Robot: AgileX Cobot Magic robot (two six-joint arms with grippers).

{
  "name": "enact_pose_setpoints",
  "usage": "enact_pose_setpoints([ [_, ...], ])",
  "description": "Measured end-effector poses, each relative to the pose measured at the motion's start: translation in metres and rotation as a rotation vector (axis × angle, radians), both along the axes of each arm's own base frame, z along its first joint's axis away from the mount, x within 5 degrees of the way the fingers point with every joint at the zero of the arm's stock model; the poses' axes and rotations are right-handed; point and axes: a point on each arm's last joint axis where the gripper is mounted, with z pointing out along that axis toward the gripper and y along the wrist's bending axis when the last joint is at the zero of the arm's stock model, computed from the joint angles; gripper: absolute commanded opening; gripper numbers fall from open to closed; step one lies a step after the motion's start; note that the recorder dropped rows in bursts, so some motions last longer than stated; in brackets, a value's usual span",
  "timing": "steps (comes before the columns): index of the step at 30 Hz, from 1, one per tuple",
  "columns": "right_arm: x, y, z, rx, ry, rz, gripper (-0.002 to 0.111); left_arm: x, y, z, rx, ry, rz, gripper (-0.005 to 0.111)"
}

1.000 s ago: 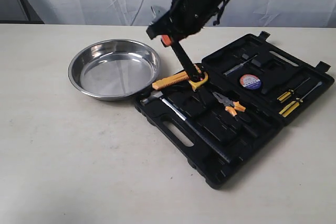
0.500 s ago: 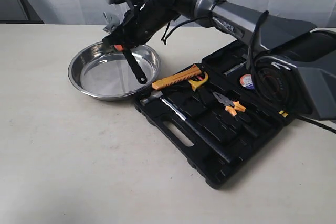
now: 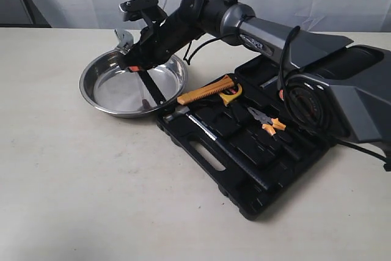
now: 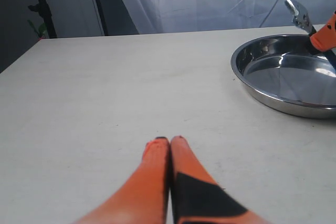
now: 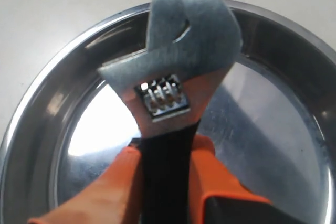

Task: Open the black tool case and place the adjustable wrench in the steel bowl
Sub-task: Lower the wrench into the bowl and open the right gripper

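Change: adjustable wrench [image 3: 149, 85] had moved from black tool case [image 3: 244, 151] to over steel bowl [image 3: 98, 71].
Right gripper [image 3: 135, 65]: clamped on its handle.
Remaining: probably just release.

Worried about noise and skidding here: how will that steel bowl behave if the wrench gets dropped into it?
The steel bowl looks thin and shallow, so probably light; it may skid on the smooth table. Its wide flat bottom should resist tipping. The metal-headed adjustable wrench would likely clatter.
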Motion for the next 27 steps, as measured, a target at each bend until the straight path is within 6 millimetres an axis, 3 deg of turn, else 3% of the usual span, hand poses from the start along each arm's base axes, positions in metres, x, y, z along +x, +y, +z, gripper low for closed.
enact_pose_setpoints([
  [1,0.000,0.000,0.000,0.003,0.000,-0.006,0.012,0.000,0.000,0.000,0.000,0.000,0.000,0.000],
  [2,0.000,0.000,0.000,0.003,0.000,-0.006,0.027,0.000,0.000,0.000,0.000,0.000,0.000,0.000],
  [4,0.001,0.000,-0.001,0.001,0.000,-0.008,0.038,0.000,0.000,0.000,0.000,0.000,0.000,0.000],
  [12,0.000,0.001,0.000,0.012,0.020,-0.034,0.030,0.000,0.000,0.000,0.000,0.000,0.000,0.000],
  [17,-0.006,-0.003,0.028,-0.004,0.025,-0.014,-0.001,0.000,0.000,0.000,0.000,0.000,0.000,0.000],
  [27,-0.034,-0.024,0.091,-0.156,0.099,0.064,-0.001,0.000,0.000,0.000,0.000,0.000,0.000,0.000],
])
